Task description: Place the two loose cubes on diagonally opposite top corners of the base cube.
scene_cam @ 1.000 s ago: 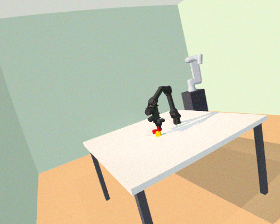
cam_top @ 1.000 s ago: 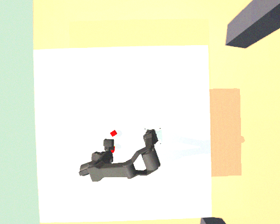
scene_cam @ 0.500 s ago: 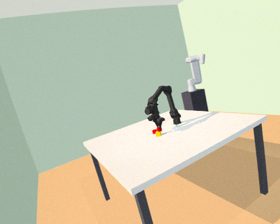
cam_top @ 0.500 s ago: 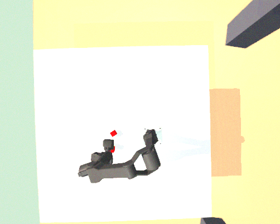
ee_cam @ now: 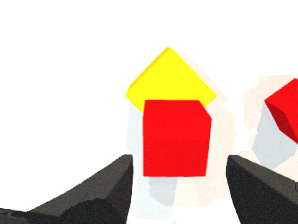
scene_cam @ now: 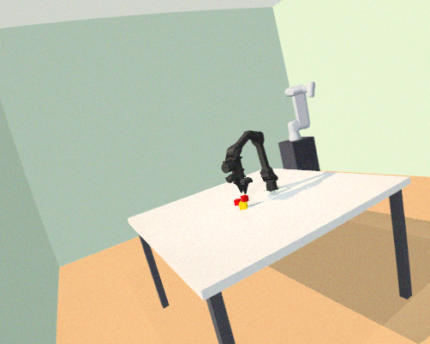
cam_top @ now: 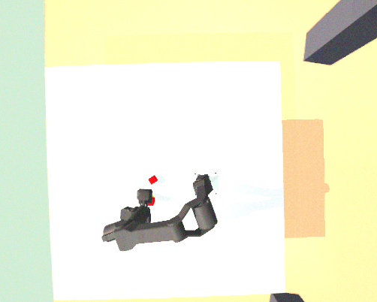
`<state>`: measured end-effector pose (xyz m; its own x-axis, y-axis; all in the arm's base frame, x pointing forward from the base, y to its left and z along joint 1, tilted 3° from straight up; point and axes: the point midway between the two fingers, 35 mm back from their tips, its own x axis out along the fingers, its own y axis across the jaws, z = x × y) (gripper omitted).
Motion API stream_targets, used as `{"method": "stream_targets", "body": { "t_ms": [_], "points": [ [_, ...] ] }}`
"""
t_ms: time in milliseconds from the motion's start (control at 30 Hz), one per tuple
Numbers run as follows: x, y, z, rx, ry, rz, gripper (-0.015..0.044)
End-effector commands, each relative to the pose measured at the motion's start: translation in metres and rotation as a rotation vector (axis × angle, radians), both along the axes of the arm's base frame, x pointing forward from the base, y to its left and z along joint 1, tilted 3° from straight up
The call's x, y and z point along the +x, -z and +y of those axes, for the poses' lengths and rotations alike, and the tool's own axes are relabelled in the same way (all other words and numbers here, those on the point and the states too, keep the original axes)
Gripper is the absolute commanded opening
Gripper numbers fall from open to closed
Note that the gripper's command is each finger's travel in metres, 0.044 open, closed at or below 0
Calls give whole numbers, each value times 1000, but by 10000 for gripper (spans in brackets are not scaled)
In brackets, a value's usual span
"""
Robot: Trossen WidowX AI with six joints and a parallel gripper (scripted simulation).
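The yellow base cube (ee_cam: 169, 72) (scene_cam: 242, 206) stands on the white table (cam_top: 212, 113) (scene_cam: 225, 244). One red cube (ee_cam: 174, 137) (scene_cam: 245, 198) rests on top of it, over the corner nearest the wrist camera. My gripper (ee_cam: 180, 164) (cam_top: 146, 197) (scene_cam: 243, 188) is open right above it; in the wrist view both fingers stand clear of the cube's sides, with white gaps showing. The second red cube (cam_top: 152, 179) (ee_cam: 286, 112) (scene_cam: 236, 202) lies on the table a little way off, to the right in the wrist view.
My arm's base (cam_top: 206, 217) (scene_cam: 270, 184) stands on the table to the right of the cubes. A white robot arm (scene_cam: 300, 107) on a dark pedestal (scene_cam: 300, 155) stands beyond the table's far edge.
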<state>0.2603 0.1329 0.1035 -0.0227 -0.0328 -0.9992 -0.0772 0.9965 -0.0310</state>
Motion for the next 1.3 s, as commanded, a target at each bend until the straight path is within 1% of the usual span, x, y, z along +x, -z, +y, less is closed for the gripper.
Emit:
{"method": "stream_targets", "body": {
  "t_ms": [0,67,133,167,500,567,767,1067,1267],
  "points": [
    [1,-4,1,5,1,-10,205],
    [1,-4,1,5,1,-10,205],
    [2,-3,-5,0,47,-4,258],
    [4,-6,-11,-1,107,-6,265],
    [14,-37,-90,-16,831,-36,265],
    [13,-41,-99,-19,925,-39,265],
    [13,-40,-101,-19,937,-40,265],
    [12,17,-103,-21,938,-39,265],
    [12,26,-103,-19,936,-40,265]
  ]
}}
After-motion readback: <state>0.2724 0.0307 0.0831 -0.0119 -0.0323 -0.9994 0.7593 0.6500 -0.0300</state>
